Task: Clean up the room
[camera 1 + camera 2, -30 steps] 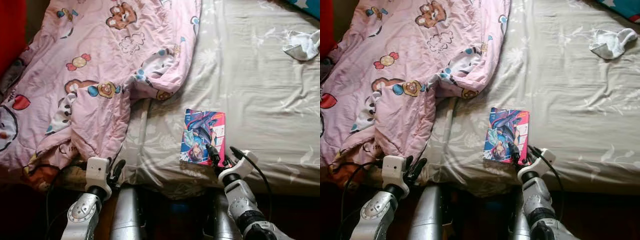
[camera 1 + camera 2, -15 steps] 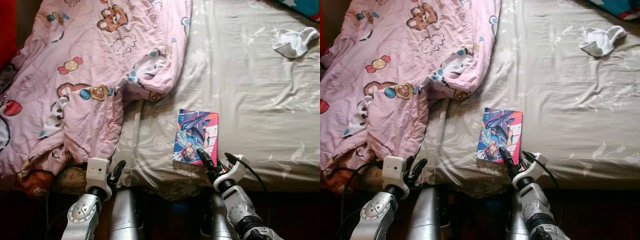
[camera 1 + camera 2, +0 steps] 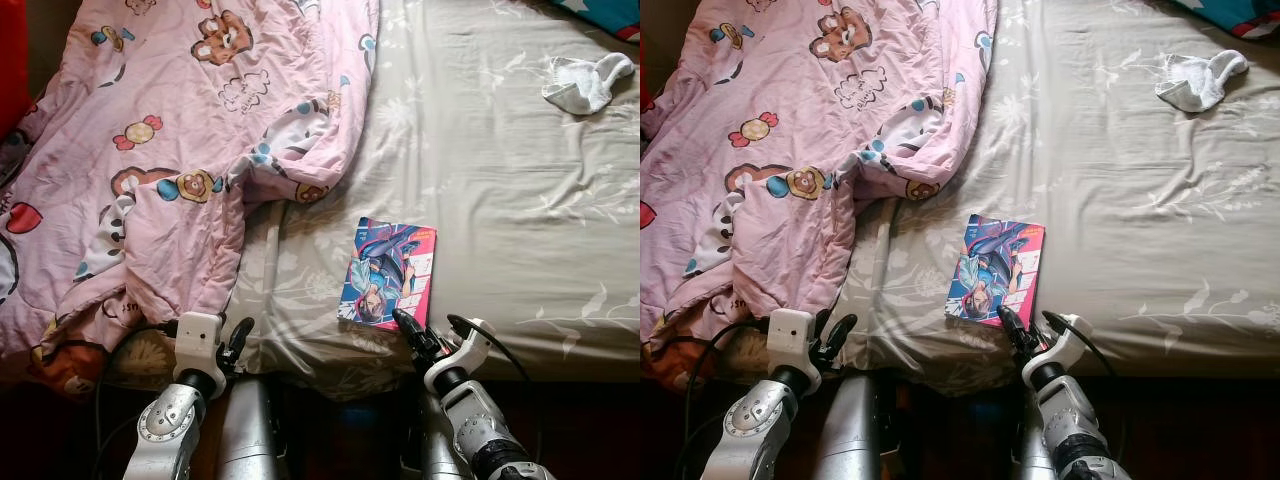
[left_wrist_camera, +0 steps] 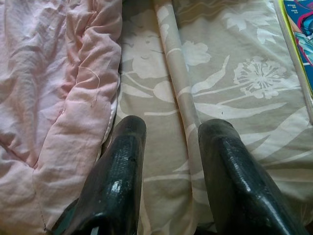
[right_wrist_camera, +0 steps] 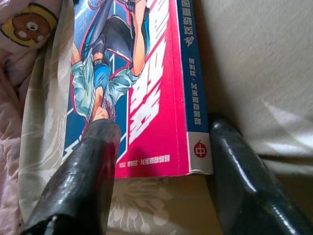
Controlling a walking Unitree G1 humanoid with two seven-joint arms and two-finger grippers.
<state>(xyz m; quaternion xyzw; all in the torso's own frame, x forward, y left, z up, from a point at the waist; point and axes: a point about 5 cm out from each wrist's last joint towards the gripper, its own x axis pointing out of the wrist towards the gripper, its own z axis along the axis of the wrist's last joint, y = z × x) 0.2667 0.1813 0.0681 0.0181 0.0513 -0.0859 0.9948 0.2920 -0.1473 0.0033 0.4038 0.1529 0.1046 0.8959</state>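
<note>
A comic book (image 3: 388, 273) lies flat near the front edge of the bed (image 3: 500, 180), on the floral grey sheet, just beside the rumpled pink quilt (image 3: 170, 150). The right pincer (image 3: 418, 340) sits at the book's near corner with its fingers (image 5: 85, 181) apart — in the wrist view one finger lies over the cover and the other stands just outside the spine, so the book's corner is between them but not clamped. To take it well, the pincer likely needs to slide further in so the lower finger gets under the spine rather than pressing the book into the soft sheet, then close across the bound edge, where the pages will not fan. The left pincer (image 3: 232, 345) hovers parted at the bed's edge by the quilt's hem. A white sock (image 3: 587, 83) lies well apart, at the far corner.
</note>
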